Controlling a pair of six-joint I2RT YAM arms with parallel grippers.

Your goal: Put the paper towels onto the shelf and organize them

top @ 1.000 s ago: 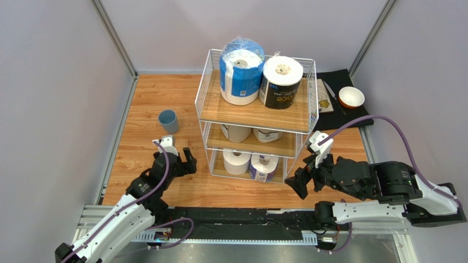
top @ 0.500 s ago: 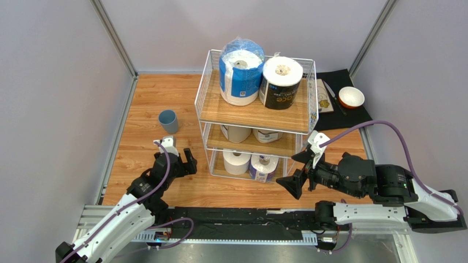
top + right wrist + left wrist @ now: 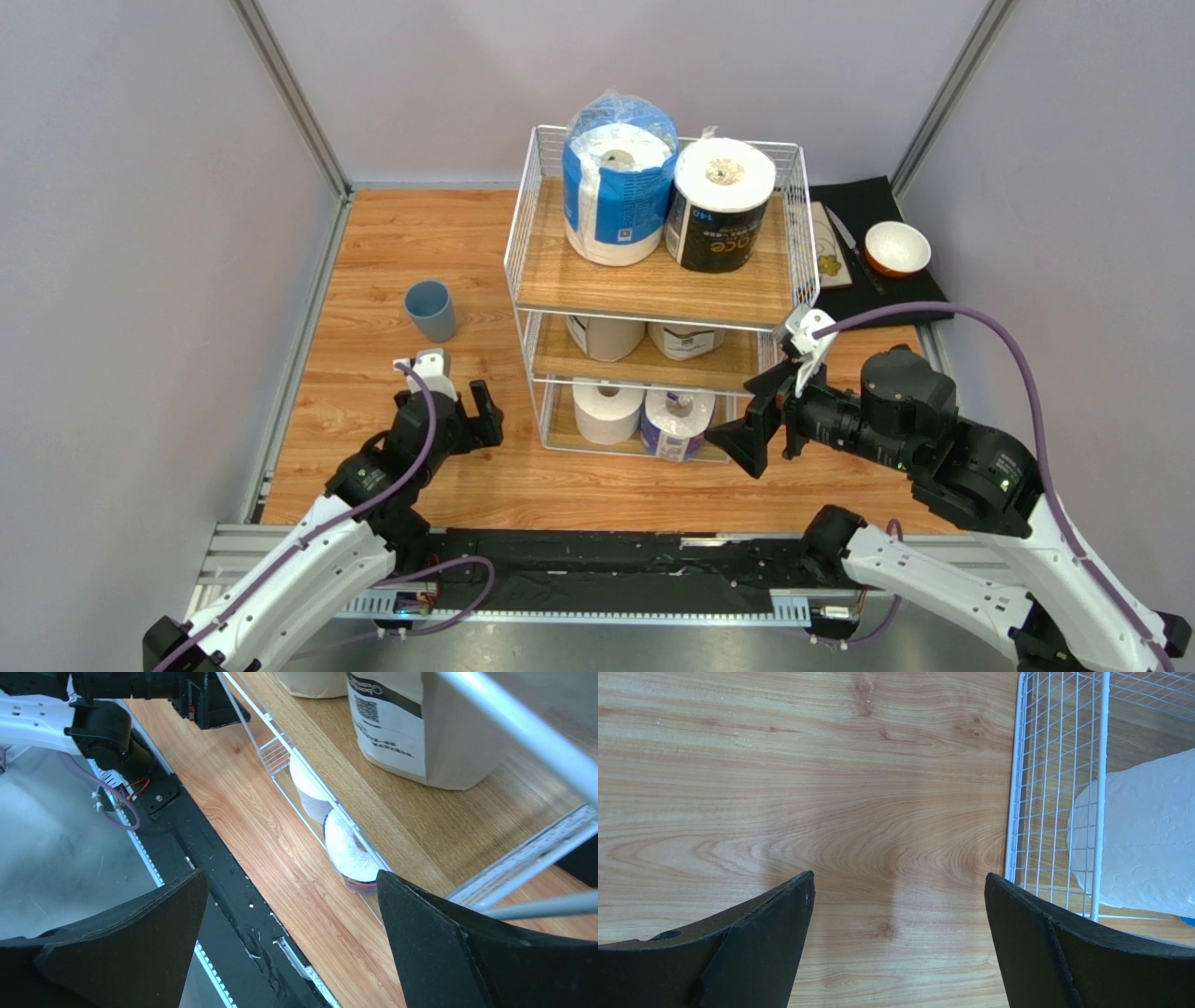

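Looking basically done: all six stubby paper towel rolls sit two per tier on the tall white wire shelf with wooden boards. The right gripper is beside the middle tier, jaws spread and empty. The left gripper is spread too.

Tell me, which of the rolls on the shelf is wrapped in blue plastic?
The blue-plastic-wrapped roll, left on the top tier of the shelf; its neighbour, the dark-wrapped roll, wears black.
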